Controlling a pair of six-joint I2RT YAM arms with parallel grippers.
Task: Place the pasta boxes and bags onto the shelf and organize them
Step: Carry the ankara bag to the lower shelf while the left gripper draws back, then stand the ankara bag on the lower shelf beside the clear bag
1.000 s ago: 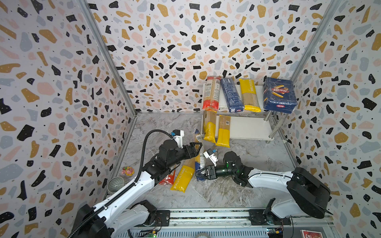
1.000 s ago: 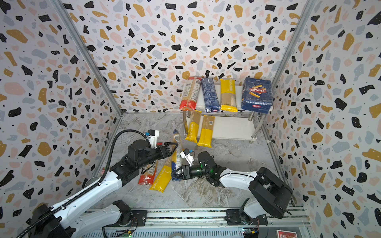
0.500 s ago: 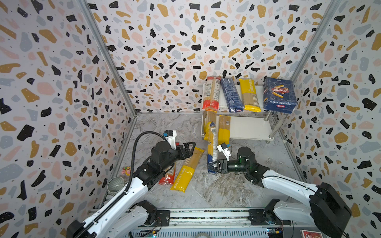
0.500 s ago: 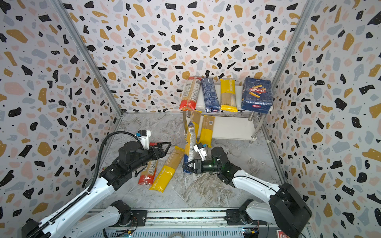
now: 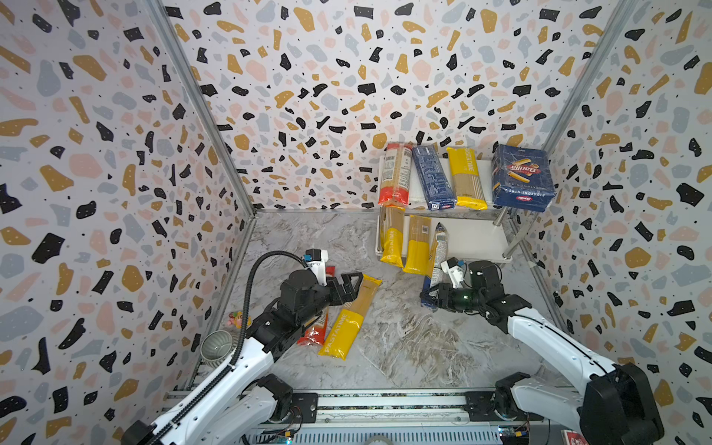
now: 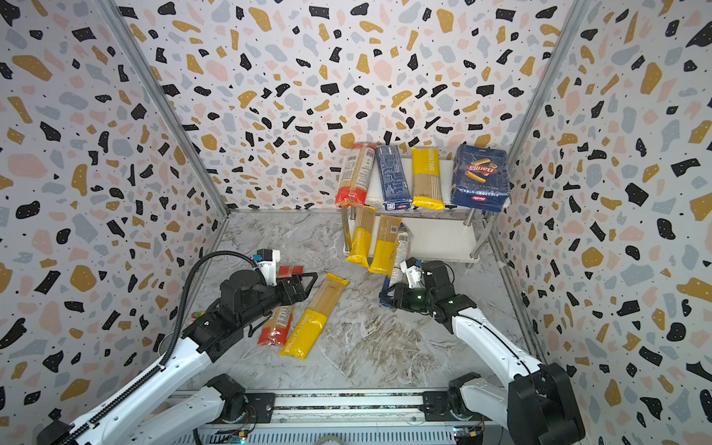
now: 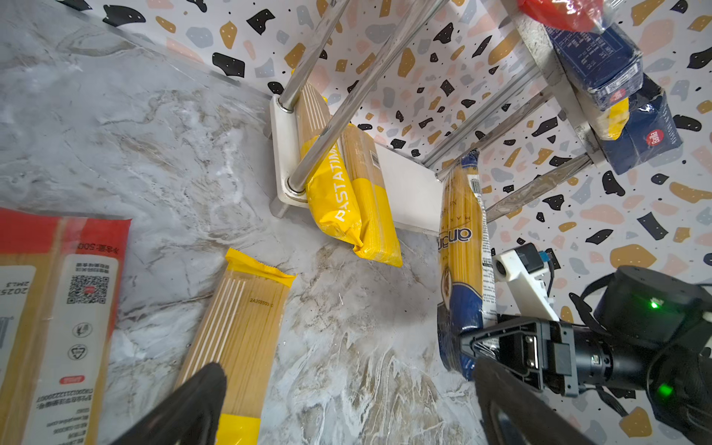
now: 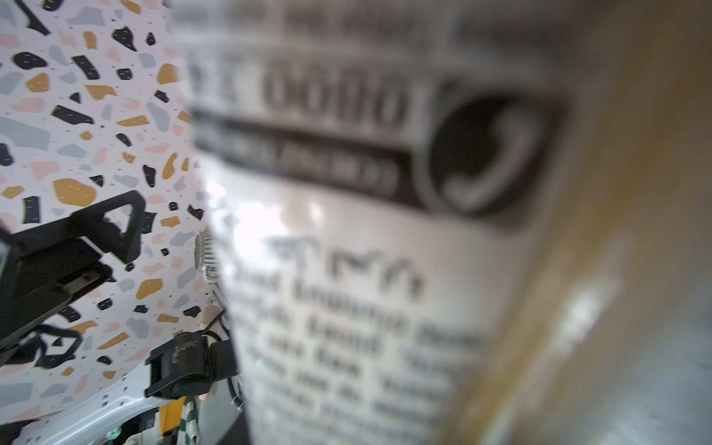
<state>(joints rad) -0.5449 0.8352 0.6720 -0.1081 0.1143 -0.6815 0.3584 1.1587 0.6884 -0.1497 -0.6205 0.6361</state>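
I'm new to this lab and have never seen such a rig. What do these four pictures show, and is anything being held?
Two robot arms stand at a marble table, each ending in a two-fingered pincer. Two pictures come from one camera head above and look nearly alike; the other two come from cameras on the arms' wrists. The left pincer is open, by a yellow bag and a red-ended bag lying on the table. The right pincer is shut on a dark-ended bag, tilted toward the shelf, which carries the pasta boxes and other bags. The right wrist picture is filled by that bag's blurred label.
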